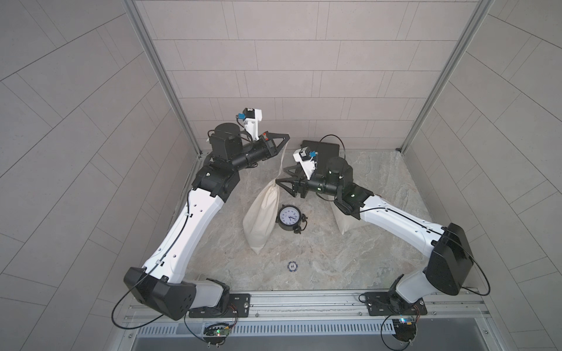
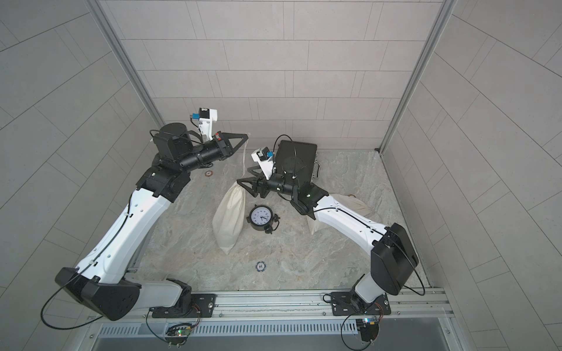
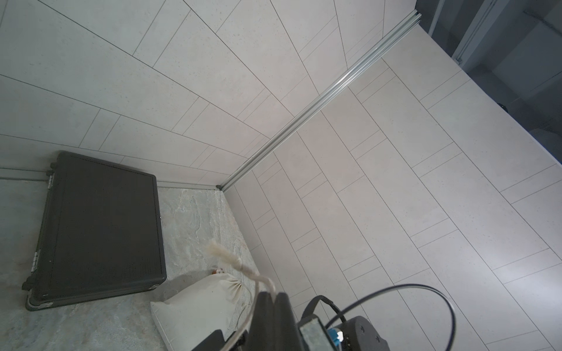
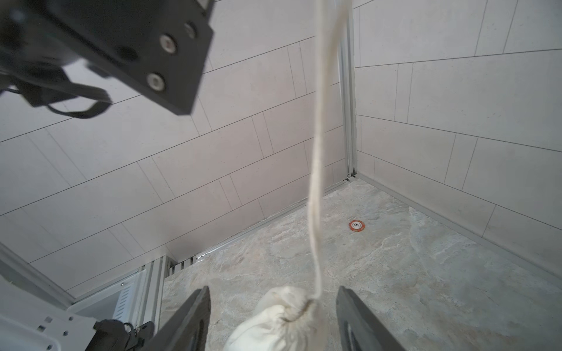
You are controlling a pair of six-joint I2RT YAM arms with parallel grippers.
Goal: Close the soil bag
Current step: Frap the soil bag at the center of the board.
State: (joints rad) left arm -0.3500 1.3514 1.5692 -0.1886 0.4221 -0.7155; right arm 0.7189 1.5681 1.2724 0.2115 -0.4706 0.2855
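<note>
The soil bag (image 1: 261,215) (image 2: 229,218) is a cream cloth sack held upright by its drawstring over the stone table, left of centre in both top views. Its neck (image 4: 286,307) is gathered tight. A cream drawstring (image 1: 281,161) (image 4: 316,170) runs from the neck up to my left gripper (image 1: 287,137) (image 2: 248,135) (image 3: 275,294). That gripper is high above the table and shut on the drawstring, whose frayed end sticks out past the fingertips. My right gripper (image 1: 281,180) (image 2: 243,185) (image 4: 273,291) is open, one finger on each side of the neck without touching it.
A black clock (image 1: 289,217) stands just right of the bag. A black case (image 1: 324,149) (image 3: 100,231) lies at the back, with a second cream sack (image 2: 354,205) (image 3: 197,307) under the right arm. A blue chip (image 1: 292,266) and an orange chip (image 4: 356,225) lie on the table.
</note>
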